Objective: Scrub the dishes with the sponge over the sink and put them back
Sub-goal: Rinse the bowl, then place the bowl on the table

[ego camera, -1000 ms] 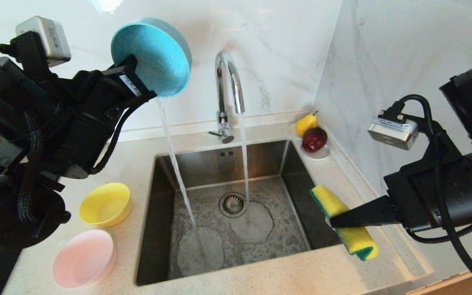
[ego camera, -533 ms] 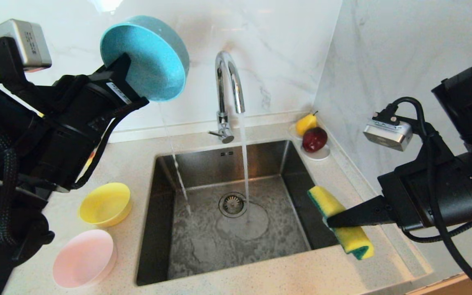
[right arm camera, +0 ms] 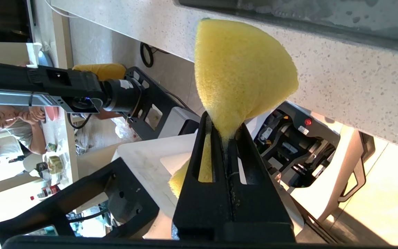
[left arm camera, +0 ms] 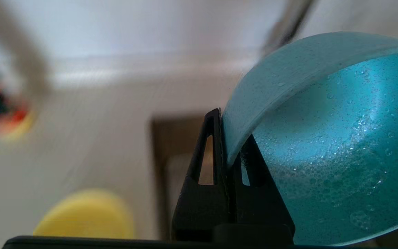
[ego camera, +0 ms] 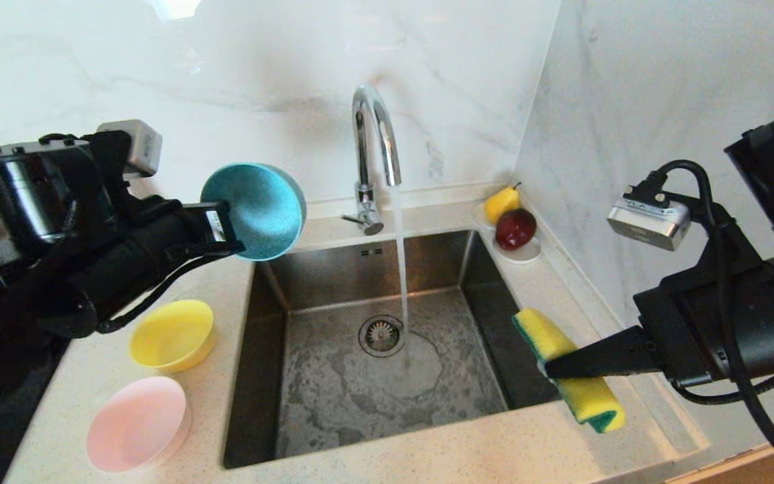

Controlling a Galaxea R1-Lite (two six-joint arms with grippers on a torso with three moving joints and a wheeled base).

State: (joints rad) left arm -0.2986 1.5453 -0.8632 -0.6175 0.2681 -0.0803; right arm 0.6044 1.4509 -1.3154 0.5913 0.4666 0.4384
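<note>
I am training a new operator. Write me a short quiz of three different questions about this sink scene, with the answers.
1. True or false: the left gripper holds the light blue bowl by its rim.
2. Which thing do the right gripper's fingers squeeze? A) the yellow bowl B) the sponge C) the pear
3. Fill in: water from the faucet falls into the sink beside the ____.

Key
1. True; the fingers pinch the rim, and the bowl is wet inside.
2. B; the sponge hangs over the sink's right edge. The yellow bowl and pink bowl rest on the counter.
3. drain.
</note>
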